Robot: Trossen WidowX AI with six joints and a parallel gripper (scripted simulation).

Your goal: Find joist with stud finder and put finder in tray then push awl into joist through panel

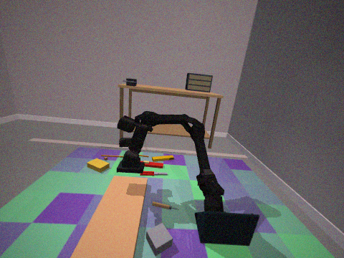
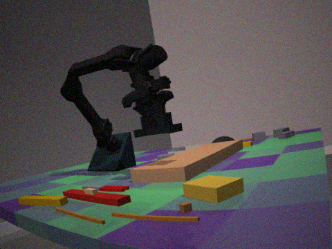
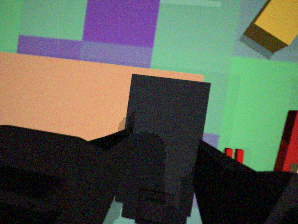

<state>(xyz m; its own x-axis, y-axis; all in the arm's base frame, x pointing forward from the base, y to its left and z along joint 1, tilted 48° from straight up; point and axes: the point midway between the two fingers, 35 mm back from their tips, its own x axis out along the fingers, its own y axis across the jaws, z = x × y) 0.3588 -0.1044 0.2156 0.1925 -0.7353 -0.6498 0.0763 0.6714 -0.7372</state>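
Observation:
The floor panel, a long orange board, lies flat. My gripper is shut on the stud finder, a dark block with a flat base. A gap shows under it in the exterior view, so it hangs above the panel's end near the red tools, and a shadow falls on the board. The awl, with a wooden handle and thin metal tip, lies beside the panel in the top view. I cannot make out the tray or the joist.
A grey block lies beside the panel near the awl. A yellow block, a red bar, a red-handled tool and thin orange sticks lie past its end. The arm stands on a dark wedge.

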